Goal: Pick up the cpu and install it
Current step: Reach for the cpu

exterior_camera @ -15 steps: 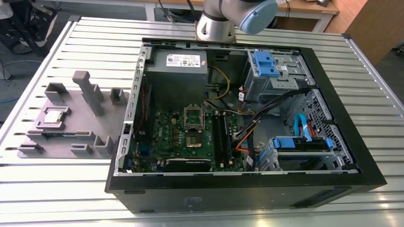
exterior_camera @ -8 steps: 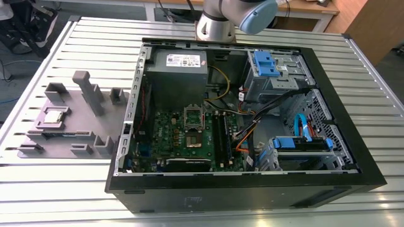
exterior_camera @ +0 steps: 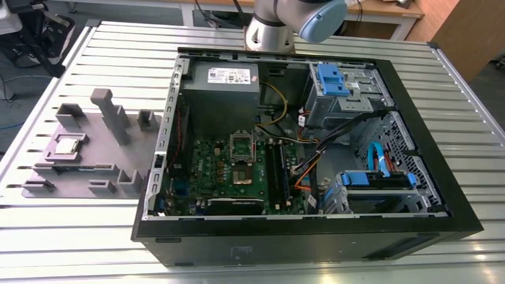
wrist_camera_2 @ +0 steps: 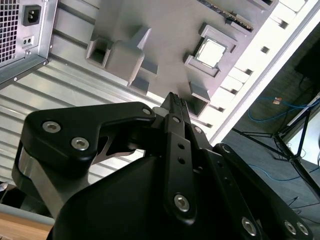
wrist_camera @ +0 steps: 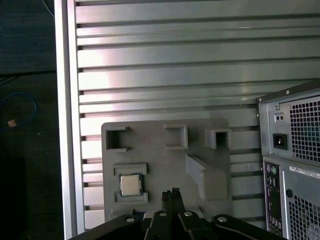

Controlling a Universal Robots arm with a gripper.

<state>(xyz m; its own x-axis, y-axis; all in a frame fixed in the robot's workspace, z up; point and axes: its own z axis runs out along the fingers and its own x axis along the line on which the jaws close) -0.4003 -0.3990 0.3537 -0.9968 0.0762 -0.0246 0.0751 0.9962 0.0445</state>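
The cpu [exterior_camera: 67,144] is a small square chip with a shiny metal top. It lies flat in a raised pocket of the grey fixture plate [exterior_camera: 94,155], on the exterior view's left, beside the computer case. Both wrist views look down on the cpu [wrist_camera_2: 210,52] [wrist_camera: 130,185] from high above. My gripper [wrist_camera_2: 173,98] [wrist_camera: 171,193] hangs well above the fixture, its two black fingers pressed together with nothing between them. The green motherboard [exterior_camera: 236,171] lies inside the open case, with its silver socket frame [exterior_camera: 241,147] near the middle.
The open black computer case [exterior_camera: 426,148] holds a power supply [exterior_camera: 225,77], blue drive bays [exterior_camera: 335,83] and loose cables. Grey posts [exterior_camera: 110,115] and blocks rise from the fixture plate. The ribbed metal table [exterior_camera: 79,236] ends just beyond the fixture.
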